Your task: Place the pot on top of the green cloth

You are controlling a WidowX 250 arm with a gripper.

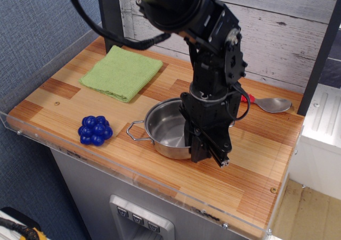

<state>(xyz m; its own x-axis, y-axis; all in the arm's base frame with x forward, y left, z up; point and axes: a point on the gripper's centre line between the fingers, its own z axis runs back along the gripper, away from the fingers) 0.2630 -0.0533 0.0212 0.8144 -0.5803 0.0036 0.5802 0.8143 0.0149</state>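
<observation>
The shiny steel pot stands on the wooden table near its front middle, one wire loop handle pointing left. My black gripper points straight down at the pot's right rim, its jaws closed together over the rim wall. The pot's right side and second handle are hidden behind the gripper. The lime-green cloth lies flat at the back left, well apart from the pot and with nothing on it.
A blue ball cluster sits left of the pot near the front edge. A metal spoon with a red handle lies at the back right. A clear rim edges the table's front and left. A dark post stands behind the cloth.
</observation>
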